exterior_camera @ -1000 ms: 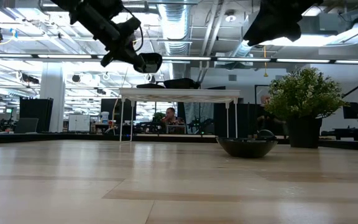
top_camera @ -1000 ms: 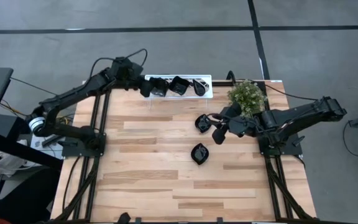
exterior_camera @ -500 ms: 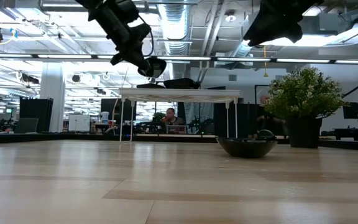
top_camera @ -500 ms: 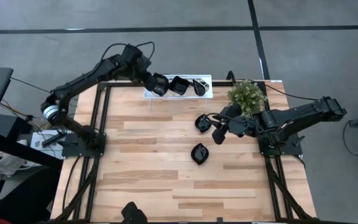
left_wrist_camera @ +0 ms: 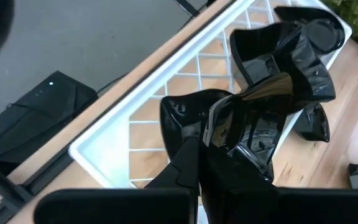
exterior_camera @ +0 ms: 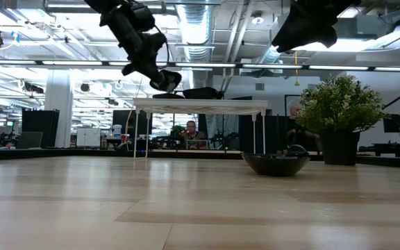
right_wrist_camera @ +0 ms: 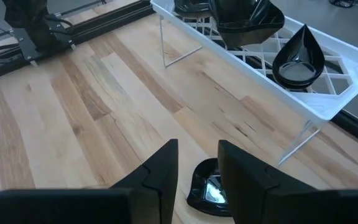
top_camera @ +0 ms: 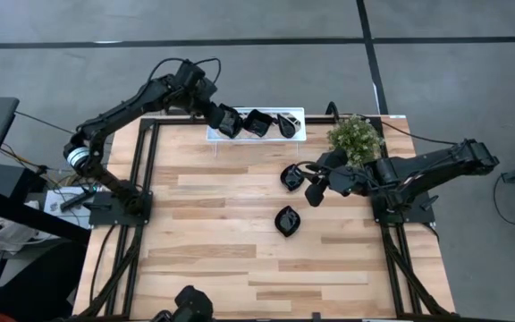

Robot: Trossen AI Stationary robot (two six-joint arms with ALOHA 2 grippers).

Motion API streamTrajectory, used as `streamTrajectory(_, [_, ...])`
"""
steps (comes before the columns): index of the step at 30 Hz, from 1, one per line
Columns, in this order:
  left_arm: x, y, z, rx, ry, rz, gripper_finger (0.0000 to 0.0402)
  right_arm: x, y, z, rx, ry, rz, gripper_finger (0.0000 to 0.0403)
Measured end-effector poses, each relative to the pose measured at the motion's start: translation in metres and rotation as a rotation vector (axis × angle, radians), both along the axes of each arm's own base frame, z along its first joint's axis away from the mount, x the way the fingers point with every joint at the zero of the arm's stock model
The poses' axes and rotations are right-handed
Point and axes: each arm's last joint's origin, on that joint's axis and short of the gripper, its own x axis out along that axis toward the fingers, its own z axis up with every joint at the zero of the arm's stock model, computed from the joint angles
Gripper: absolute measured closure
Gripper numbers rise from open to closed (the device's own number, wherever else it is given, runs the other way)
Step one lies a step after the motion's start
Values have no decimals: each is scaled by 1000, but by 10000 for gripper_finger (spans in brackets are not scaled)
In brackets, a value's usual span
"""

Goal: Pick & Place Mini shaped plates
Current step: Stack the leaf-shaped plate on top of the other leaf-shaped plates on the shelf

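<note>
The left gripper, pinching a small black plate, hovers over the white tray (three plates already there). Two remain on the table below the right gripper, spread, empty.

Right pincer fingers apart above black plate (tray beyond).

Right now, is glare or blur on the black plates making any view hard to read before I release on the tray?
Left wrist view: the held plate shows bright reflections and fills the middle of the frame, so its edges merge with the left gripper. Right wrist view: crisp, the teardrop plate on the white tray reads clearly. Low view: backlit by ceiling lights, arms are silhouettes. High view: even light, plates tiny.
</note>
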Motion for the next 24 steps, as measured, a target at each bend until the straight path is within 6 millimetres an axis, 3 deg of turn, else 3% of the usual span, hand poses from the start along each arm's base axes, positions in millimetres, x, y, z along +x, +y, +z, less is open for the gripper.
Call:
streamTrajectory(5, [5, 4, -12, -29, 16, -14, 398, 0, 1, 0, 2, 0, 3, 294])
streamTrajectory(24, [4, 6, -12, -40, -8, -27, 398, 0, 2, 0, 2, -1, 8, 294])
